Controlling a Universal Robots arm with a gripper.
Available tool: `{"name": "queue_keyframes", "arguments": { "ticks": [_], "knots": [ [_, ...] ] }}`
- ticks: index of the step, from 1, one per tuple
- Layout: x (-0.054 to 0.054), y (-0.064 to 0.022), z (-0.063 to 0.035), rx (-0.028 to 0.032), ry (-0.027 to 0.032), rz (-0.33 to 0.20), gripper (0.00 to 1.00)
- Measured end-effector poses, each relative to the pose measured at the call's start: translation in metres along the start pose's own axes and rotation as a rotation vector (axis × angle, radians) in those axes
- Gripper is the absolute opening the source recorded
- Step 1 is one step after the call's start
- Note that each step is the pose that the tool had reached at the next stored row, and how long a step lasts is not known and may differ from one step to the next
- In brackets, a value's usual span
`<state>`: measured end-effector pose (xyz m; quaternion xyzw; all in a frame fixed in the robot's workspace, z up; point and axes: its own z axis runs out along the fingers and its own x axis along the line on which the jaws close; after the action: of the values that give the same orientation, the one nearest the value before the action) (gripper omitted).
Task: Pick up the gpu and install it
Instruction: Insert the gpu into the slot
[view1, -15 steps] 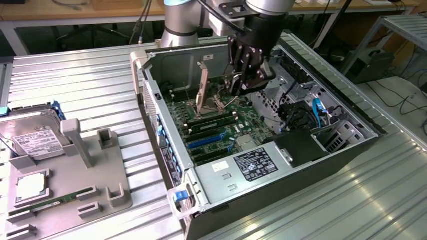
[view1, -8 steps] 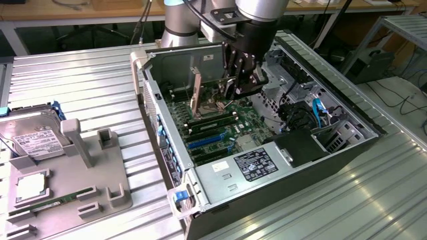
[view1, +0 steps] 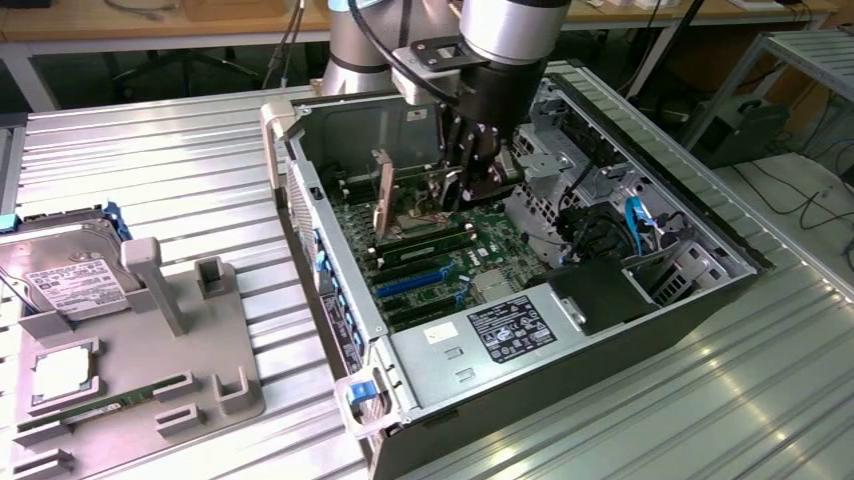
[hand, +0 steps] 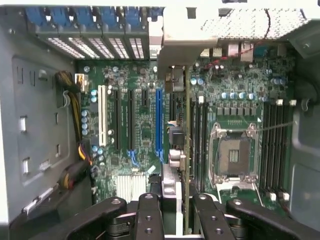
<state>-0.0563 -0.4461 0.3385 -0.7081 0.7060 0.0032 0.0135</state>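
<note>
Closest to us is the gripper (hand: 178, 220). Its matte black fingers (hand: 148, 217), studded with round screw heads, are drawn partway in and clamped on the gpu (hand: 172, 187), one to each face.

The wrist view gives us the card edge-on: a thin green board edge, a pale blocky cooler on one face and a bent silver bracket (hand: 175, 45) at the far end. The card stands upright over the motherboard (hand: 145, 125), in line with the slots, between the blue slot (hand: 159, 120) and the long black slots (hand: 199, 140). We cannot tell whether its lower edge is seated.

This view also gives us board detail:
- a white slot (hand: 102, 117)
- a square, metal-framed processor socket (hand: 232, 155)
- a finned silver heatsink (hand: 129, 186)

The exterior view gives us the setting instead. The gripper (view1: 467, 190) hangs from a grey, rounded arm (view1: 514, 30), reaching down into an open sheet-metal case (view1: 296, 190). The gpu (view1: 387, 200) shows as a narrow upright board just beside the gripper, on the exterior view's left.

- A boxy power supply (view1: 514, 325) with a printed label fills the case's near end.
- The case rests on a ribbed aluminium table (view1: 174, 170).
- Well apart, on the exterior view's left, a grey moulded tray (view1: 200, 350) carries a silver hard drive (view1: 67, 280) with a white label and a narrow green memory stick (view1: 100, 405).
</note>
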Motion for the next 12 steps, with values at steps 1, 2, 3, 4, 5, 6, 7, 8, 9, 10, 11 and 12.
{"name": "queue_keyframes", "arguments": {
  "ticks": [1, 2, 3, 4, 5, 6, 7, 8, 9, 10, 11, 12],
  "knots": [
    [0.0, 0.0013, 0.0016, 0.0, 0.0, 0.0, 0.29],
    [0.0, 0.0025, 0.0035, 0.0, 0.0, 0.0, 0.29],
    [0.0, 0.0034, 0.0053, 0.0, 0.0, 0.0, 0.29],
    [0.0, 0.0044, 0.0074, -0.0001, 0.0, 0.0, 0.29],
    [0.0, 0.0052, 0.0089, 0.0003, -0.0001, -0.001, 0.29],
    [0.0, 0.006, 0.0101, 0.0025, -0.0001, -0.002, 0.29],
    [0.0, 0.0069, 0.0111, 0.0045, -0.0001, -0.003, 0.29],
    [0.0, 0.008, 0.0123, 0.0057, 0.0, -0.004, 0.29],
    [0.0, 0.0092, 0.0137, 0.006, -0.0001, -0.004, 0.29],
    [0.001, 0.0101, 0.0154, 0.0061, 0.0, -0.004, 0.29],
    [0.002, 0.0105, 0.0167, 0.0059, 0.0004, -0.004, 0.29],
    [0.004, 0.0106, 0.0175, 0.006, 0.0003, -0.004, 0.29]
  ]
}}
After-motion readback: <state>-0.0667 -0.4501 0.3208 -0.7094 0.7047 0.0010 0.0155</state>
